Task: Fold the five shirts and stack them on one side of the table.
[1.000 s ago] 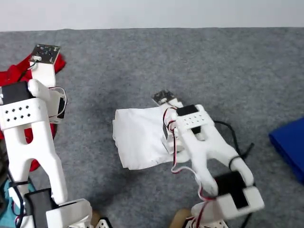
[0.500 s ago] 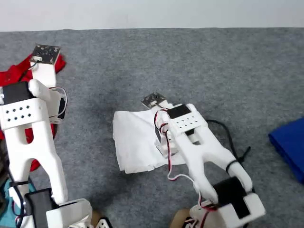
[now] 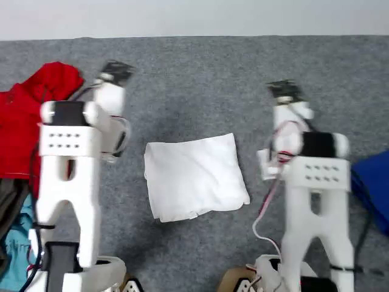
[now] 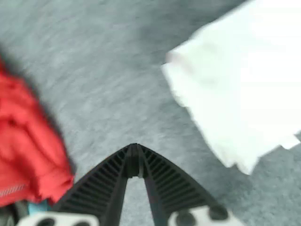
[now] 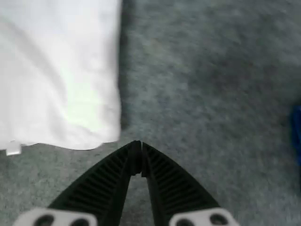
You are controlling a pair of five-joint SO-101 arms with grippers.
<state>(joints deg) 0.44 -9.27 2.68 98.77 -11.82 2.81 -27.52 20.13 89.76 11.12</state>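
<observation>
Centrally, the folded white shirt lies flat on the grey bench between the arms. Left fingers and right fingers are each pressed together, empty, beside it. A red shirt lies leftward, a blue shirt rightward.

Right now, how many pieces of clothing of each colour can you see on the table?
Folded white cloth shirt: 1
Crumpled red cloth garment: 1
Blue cloth at the edge: 1
Teal cloth at the edge: 1
Dark grey-brown cloth at the edge: 1
Total: 5
</observation>
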